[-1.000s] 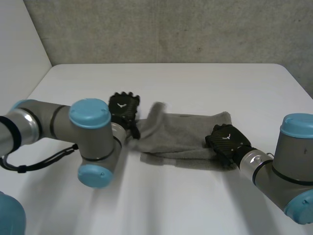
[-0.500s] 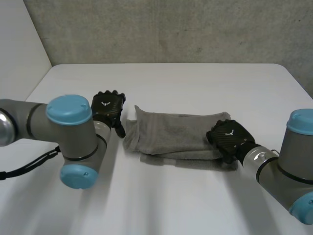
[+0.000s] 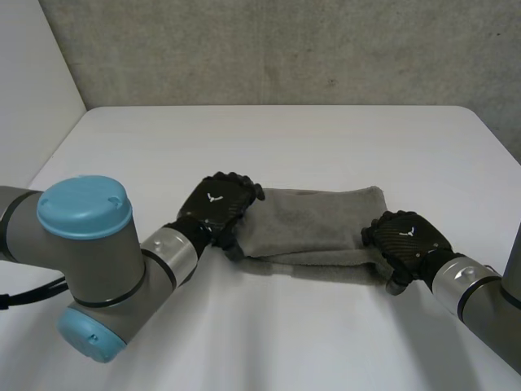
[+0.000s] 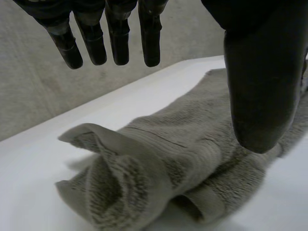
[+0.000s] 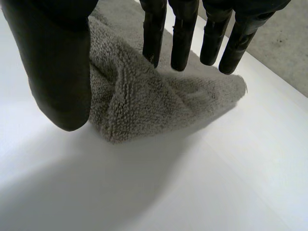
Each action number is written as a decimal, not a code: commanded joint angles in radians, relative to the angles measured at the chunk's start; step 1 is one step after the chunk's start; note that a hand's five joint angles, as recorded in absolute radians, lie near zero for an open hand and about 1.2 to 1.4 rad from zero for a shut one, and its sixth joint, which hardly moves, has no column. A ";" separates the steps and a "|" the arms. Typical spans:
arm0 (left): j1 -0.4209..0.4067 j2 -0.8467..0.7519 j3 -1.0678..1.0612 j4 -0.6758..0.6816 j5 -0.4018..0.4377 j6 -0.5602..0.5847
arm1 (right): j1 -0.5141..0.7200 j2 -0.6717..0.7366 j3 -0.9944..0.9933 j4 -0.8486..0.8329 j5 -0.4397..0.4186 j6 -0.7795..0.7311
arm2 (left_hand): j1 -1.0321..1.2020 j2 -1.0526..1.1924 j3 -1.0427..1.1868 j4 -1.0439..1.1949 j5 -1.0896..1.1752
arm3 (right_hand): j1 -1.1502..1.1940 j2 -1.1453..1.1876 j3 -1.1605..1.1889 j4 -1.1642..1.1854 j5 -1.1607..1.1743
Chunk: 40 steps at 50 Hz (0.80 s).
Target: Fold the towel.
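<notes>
Left robot hand (image 3: 218, 208): fingers straight, grasping nothing, over left end of towel (image 3: 313, 228).
Right robot hand (image 3: 407, 243): unclenched too, at its right end.
Towel: folded strip lying mid-surface (image 3: 326, 147).
Progress: seemingly folded lengthwise; left end bunched, crosswise fold remains.

Softly and evenly lit from overhead. Brightest on the white table (image 3: 342, 138) mid-frame in the head view, dimmer on the grey wall (image 3: 285, 49) along the top. Faintly shaded under the towel (image 3: 313, 228) along its near edge.
</notes>
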 commanded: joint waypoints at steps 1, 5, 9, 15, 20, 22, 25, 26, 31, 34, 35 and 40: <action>-0.004 -0.034 0.003 0.011 -0.004 0.002 | -0.020 0.001 0.011 -0.042 -0.001 0.055 | 0.026 0.025 -0.048 -0.054 0.015 | 0.110 0.115 -0.047 -0.076 0.101; -0.002 -0.072 0.018 0.006 -0.018 0.002 | -0.018 0.007 0.008 -0.081 -0.007 0.118 | 0.131 0.131 -0.048 -0.054 0.121 | 0.122 0.127 -0.047 -0.076 0.113; -0.002 -0.085 0.029 0.006 -0.037 0.002 | 0.003 0.024 -0.001 -0.104 -0.007 0.176 | 0.140 0.140 -0.048 -0.054 0.129 | 0.116 0.121 -0.047 -0.076 0.107; 0.004 -0.086 0.018 0.011 -0.057 0.004 | 0.091 0.052 -0.035 -0.125 0.004 0.204 | 0.126 0.125 -0.048 -0.054 0.115 | 0.113 0.118 -0.047 -0.076 0.104; 0.008 -0.083 0.007 0.011 -0.057 0.002 | 0.138 0.092 -0.052 -0.139 0.005 0.202 | 0.123 0.122 -0.048 -0.054 0.112 | 0.122 0.127 -0.047 -0.076 0.113; 0.010 -0.083 0.006 0.011 -0.057 0.002 | 0.145 0.107 -0.056 -0.145 0.005 0.202 | 0.123 0.122 -0.048 -0.054 0.112 | 0.131 0.136 -0.047 -0.076 0.122; 0.014 -0.086 0.007 0.012 -0.058 0.004 | 0.152 0.138 -0.062 -0.164 0.005 0.202 | 0.126 0.125 -0.048 -0.054 0.115 | 0.198 0.203 -0.047 -0.076 0.189; 0.017 -0.089 0.013 0.011 -0.058 0.004 | 0.154 0.148 -0.067 -0.176 0.005 0.201 | 0.126 0.125 -0.048 -0.054 0.115 | 0.254 0.259 -0.047 -0.076 0.244; 0.024 -0.105 0.023 0.008 -0.060 0.010 | 0.152 0.164 -0.076 -0.210 0.007 0.195 | 0.131 0.131 -0.048 -0.054 0.121 | 0.491 0.496 -0.047 -0.076 0.482; 0.024 -0.109 0.027 0.006 -0.060 0.028 | 0.152 0.165 -0.079 -0.225 0.016 0.195 | 0.134 0.134 -0.048 -0.054 0.124 | 0.641 0.646 -0.047 -0.076 0.632; 0.024 -0.109 0.027 0.006 -0.060 0.028 | 0.152 0.165 -0.079 -0.225 0.016 0.195 | 0.134 0.134 -0.048 -0.054 0.124 | 0.642 0.647 -0.047 -0.076 0.632; 0.031 -0.112 0.029 0.003 -0.061 0.048 | 0.143 0.161 -0.079 -0.248 0.031 0.190 | 0.137 0.137 -0.048 -0.054 0.126 | 0.861 0.866 -0.047 -0.076 0.852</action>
